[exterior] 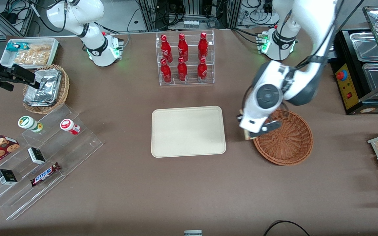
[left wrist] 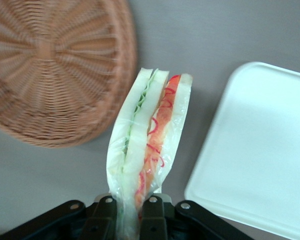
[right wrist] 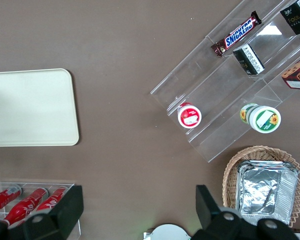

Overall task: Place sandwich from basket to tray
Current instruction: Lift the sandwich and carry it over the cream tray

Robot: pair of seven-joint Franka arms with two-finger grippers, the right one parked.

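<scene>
One sandwich (left wrist: pixel 150 145), clamped between the closed fingers of the end effector (exterior: pixel 258 131), hangs above the counter (exterior: pixel 189 196) between basket (exterior: pixel 287 144) and tray (exterior: pixel 189 131) — the carry step. Next: travel over the tray, lower, then release.

red bottles (exterior: pixel 183 59) in clear rack; snickers bar (exterior: pixel 45 174) on acrylic steps.

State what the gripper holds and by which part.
The gripper holds the sandwich, pinched at one end of the wedge, over the table between basket and tray.
</scene>
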